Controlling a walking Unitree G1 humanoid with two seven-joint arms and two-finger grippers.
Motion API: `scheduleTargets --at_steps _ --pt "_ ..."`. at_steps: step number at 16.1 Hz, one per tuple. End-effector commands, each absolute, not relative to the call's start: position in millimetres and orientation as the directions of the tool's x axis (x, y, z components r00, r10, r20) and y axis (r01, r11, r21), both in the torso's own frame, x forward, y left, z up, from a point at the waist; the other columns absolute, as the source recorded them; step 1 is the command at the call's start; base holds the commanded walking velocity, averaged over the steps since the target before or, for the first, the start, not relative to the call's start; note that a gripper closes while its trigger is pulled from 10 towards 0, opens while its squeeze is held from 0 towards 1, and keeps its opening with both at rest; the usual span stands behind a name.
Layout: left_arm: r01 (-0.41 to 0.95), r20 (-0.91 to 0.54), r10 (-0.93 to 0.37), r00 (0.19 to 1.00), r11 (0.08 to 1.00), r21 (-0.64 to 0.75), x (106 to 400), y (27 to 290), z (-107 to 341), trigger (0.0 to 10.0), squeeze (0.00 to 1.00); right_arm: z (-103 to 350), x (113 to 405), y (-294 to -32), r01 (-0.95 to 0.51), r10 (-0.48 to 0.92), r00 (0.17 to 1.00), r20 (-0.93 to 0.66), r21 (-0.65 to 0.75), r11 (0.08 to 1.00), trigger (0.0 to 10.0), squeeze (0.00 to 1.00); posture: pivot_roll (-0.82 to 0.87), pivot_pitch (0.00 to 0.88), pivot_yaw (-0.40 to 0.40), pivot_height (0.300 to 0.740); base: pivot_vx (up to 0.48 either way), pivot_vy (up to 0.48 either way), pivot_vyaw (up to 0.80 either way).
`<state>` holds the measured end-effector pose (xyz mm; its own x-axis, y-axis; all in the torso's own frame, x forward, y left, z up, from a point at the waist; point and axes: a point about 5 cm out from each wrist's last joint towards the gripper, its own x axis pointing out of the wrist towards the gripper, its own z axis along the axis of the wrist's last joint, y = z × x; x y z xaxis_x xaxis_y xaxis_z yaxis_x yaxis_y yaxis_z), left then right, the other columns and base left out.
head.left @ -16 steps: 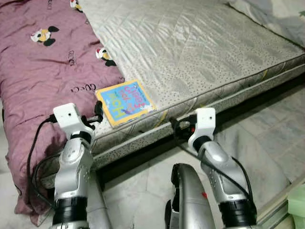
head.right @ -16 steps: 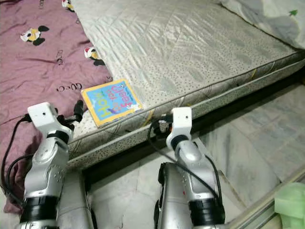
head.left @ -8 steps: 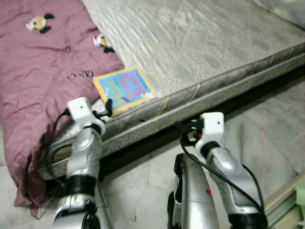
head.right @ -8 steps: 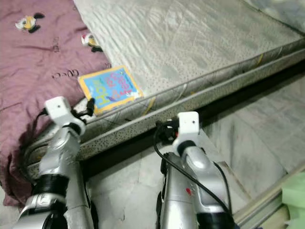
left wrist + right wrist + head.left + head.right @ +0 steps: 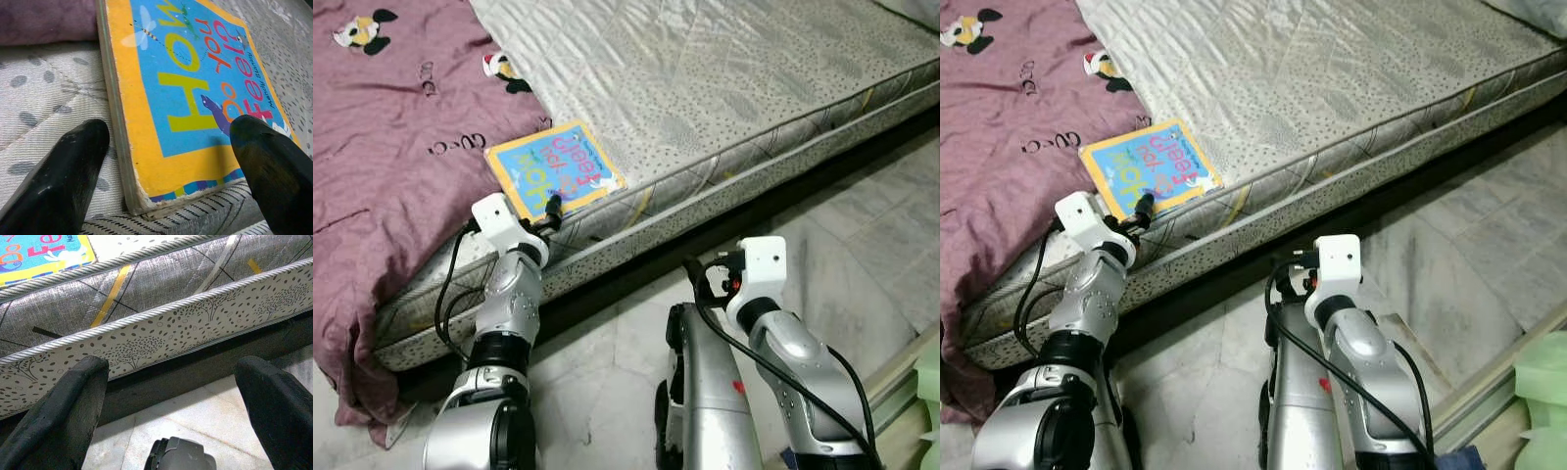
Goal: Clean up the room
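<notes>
Now left claw (image 5: 168,161) wide open straddling book (image 5: 195,93) corner on mattress (image 5: 724,88).

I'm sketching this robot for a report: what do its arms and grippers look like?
Both arms are jointed silver metal with black collars. The left gripper and right gripper each have a white boxy wrist block, loose black cables and two black fingers with rounded tips. A small red mark shows on the right arm.

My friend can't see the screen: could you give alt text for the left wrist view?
A blue and yellow picture book lies flat on the grey mattress, its near corner between the open black fingers of the left pincer.
</notes>
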<state>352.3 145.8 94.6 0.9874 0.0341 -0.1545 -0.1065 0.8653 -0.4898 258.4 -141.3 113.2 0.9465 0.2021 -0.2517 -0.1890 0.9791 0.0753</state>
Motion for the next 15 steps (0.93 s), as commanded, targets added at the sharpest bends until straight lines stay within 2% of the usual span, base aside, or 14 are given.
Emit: scheduleTargets --at_steps 1,4,5,6,11,15 --pt "-0.126 -0.189 0.031 0.981 0.848 -0.514 349.0 144.6 84.8 10.0 0.00 114.0 255.3 -143.6 -0.184 0.197 0.946 -0.257 0.075 0.980 10.0 0.00 -0.22 0.251 -0.060 0.487 0.000 0.000 0.00" --pt "-0.152 -0.219 0.027 0.975 0.800 -0.580 348.3 150.5 77.4 10.0 0.00 114.4 256.5 -143.5 -0.184 0.197 0.945 -0.261 0.075 0.980 10.0 0.00 -0.22 0.250 -0.065 0.487 0.000 0.000 0.00" --pt "-0.154 -0.235 0.010 0.972 0.782 -0.604 350.1 155.5 74.6 2.3 0.00 114.8 257.4 -143.3 -0.184 0.197 0.946 -0.259 0.073 0.980 10.0 0.00 -0.23 0.248 -0.065 0.487 0.000 0.000 0.00" --pt "-0.151 -0.260 -0.016 0.966 0.777 -0.611 351.1 158.1 71.9 0.0 0.00 115.6 257.9 -142.4 -0.184 0.196 0.947 -0.255 0.070 0.980 10.0 0.00 -0.23 0.248 -0.066 0.487 0.000 0.000 0.00" --pt "-0.107 -0.314 -0.127 0.941 0.768 -0.632 357.2 155.7 70.5 0.0 0.00 118.4 260.0 -142.6 -0.180 0.188 0.952 -0.241 0.056 0.982 10.0 0.00 -0.24 0.239 -0.064 0.487 0.000 0.000 0.00" --pt "-0.071 -0.294 -0.190 0.937 0.719 -0.691 360.2 137.8 72.8 0.0 0.00 118.4 263.4 -142.6 -0.180 0.186 0.954 -0.236 0.051 0.982 10.0 0.00 -0.24 0.226 -0.065 0.487 0.000 0.000 0.00"
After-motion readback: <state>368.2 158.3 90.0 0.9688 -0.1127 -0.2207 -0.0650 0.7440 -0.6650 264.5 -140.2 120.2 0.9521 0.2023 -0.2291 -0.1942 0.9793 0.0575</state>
